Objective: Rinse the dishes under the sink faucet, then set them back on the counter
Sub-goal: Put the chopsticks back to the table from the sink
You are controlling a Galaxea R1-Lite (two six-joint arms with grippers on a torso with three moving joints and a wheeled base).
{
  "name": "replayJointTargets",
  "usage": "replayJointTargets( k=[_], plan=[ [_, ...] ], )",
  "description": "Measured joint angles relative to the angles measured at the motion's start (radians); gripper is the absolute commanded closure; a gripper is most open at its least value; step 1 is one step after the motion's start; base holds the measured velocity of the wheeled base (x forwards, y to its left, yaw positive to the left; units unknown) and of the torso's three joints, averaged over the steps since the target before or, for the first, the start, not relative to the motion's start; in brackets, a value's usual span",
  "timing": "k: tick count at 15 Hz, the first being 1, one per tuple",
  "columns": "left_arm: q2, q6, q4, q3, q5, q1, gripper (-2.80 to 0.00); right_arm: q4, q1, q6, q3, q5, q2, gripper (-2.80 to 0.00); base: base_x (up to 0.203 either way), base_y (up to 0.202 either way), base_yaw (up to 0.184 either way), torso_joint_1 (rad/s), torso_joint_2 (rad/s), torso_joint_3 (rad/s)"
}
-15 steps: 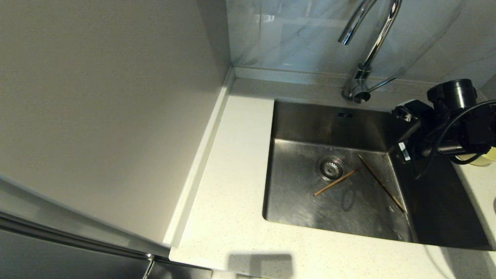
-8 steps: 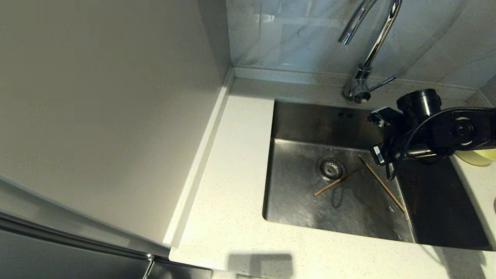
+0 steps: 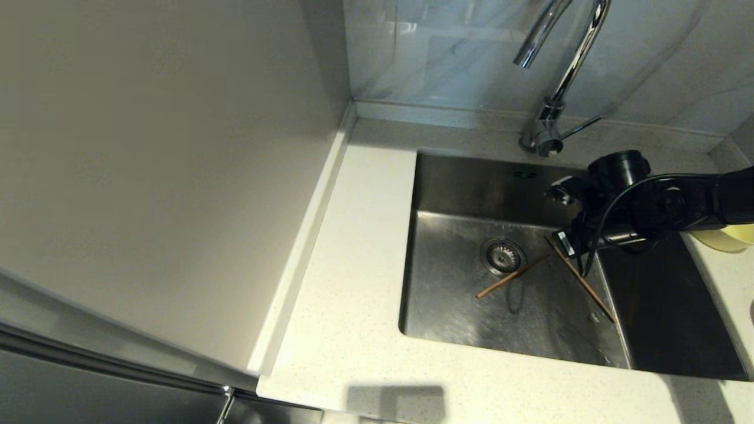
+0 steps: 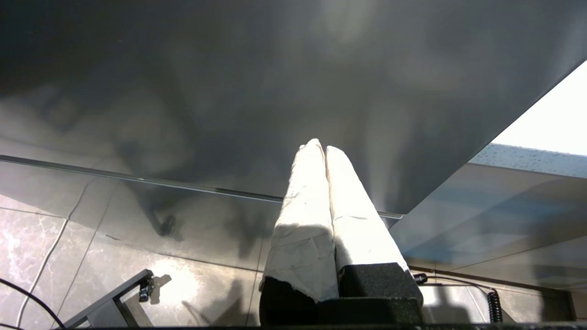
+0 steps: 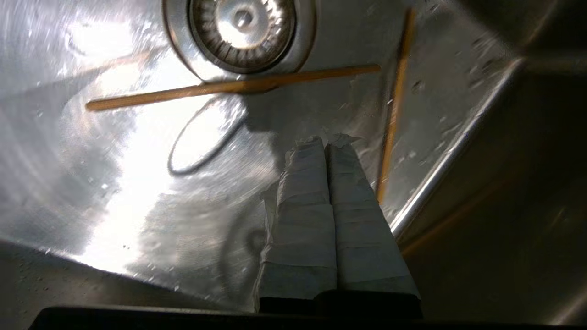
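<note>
Head view is showing us our right arm reaching in from the right over the sink (image 3: 471, 176), a square steel basin set into the speckled off-white desk (image 3: 353, 294). Our right end effector (image 5: 326, 140) is hanging above the basin floor with its two taped fingers (image 5: 302, 183) pressed together and nothing between them. We are seeing this plainly in the right wrist view, where the tips are pointing down at the wet steel.

Both chopsticks are lying on the sink floor. One chopstick (image 3: 511, 277) is resting slantwise with its middle just beside the round strainer drain (image 3: 502, 255), touching the drain's rim as the right wrist view shows it. The second chopstick (image 3: 583, 281) is lying along the right side of the floor, near the foot of the basin's right wall; its upper end is passing under our right arm. The closed fingertips are hovering between the two sticks, nearer the second one, and touching neither.

The faucet (image 3: 559, 76), a chrome gooseneck with a thin side lever, is standing behind the sink on the desk. A pale-yellow bowl (image 3: 727, 238) is peeking out from behind our right arm on the desk to the right of the sink.

Our left end effector (image 4: 324, 147) is sitting parked away from the sink, its taped fingers closed together and empty.
</note>
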State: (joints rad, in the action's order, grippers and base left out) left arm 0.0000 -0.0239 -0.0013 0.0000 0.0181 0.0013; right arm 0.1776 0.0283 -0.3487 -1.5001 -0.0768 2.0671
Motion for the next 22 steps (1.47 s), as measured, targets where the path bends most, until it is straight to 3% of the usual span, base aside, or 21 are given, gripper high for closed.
replayJointTargets(
  k=[5,9,13,18,21,22],
  plan=[
    [0.000,0.000,0.000,0.000,0.000,0.000,0.00,0.054,0.002,0.035,-0.007,-0.027,0.028,0.00,0.000,0.000,0.000,0.000,0.00,0.000],
    [0.000,0.000,0.000,0.000,0.000,0.000,0.00,0.137,0.070,0.241,-0.099,-0.138,0.066,0.00,0.000,0.000,0.000,0.000,0.00,0.000],
    [0.000,0.000,0.000,0.000,0.000,0.000,0.00,0.356,0.134,0.472,-0.292,-0.165,0.126,0.00,0.000,0.000,0.000,0.000,0.00,0.000],
    [0.000,0.000,0.000,0.000,0.000,0.000,0.00,0.378,0.145,0.617,-0.401,-0.268,0.227,0.00,0.000,0.000,0.000,0.000,0.00,0.000],
    [0.000,0.000,0.000,0.000,0.000,0.000,0.00,0.377,0.137,0.638,-0.413,-0.289,0.265,0.00,0.000,0.000,0.000,0.000,0.00,0.000],
    [0.000,-0.001,0.000,0.000,0.000,0.000,0.00,0.375,0.134,0.638,-0.415,-0.297,0.272,-2.80,0.000,0.000,0.000,0.000,0.00,0.000]
  ],
)
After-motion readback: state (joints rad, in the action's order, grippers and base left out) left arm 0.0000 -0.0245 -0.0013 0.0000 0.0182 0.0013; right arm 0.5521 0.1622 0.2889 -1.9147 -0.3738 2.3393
